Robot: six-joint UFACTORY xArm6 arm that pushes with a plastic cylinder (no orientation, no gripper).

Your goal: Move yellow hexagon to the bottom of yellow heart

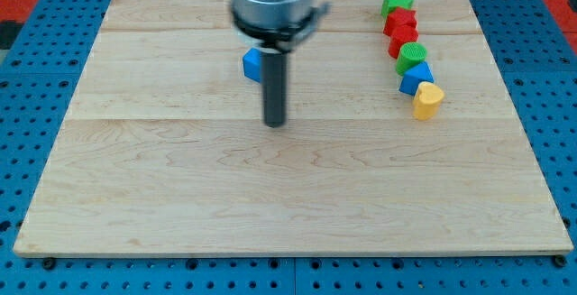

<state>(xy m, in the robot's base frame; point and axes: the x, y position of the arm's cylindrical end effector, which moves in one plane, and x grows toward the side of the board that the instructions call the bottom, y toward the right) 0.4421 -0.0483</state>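
Observation:
A yellow heart [428, 99] lies at the view's right, at the lower end of a slanted row of blocks. No yellow hexagon shows in this view; it may be hidden behind the arm. My tip [274, 122] moves just above the board left of centre, far to the left of the heart and touching no block. A blue block [251, 64] sits just up and left of the rod, partly hidden by it.
The row above the heart holds a blue block [416, 77], a green round block [412, 56], two red blocks [403, 41] [399, 22] and a green star [396, 4]. The wooden board [288, 196] lies on a blue pegboard.

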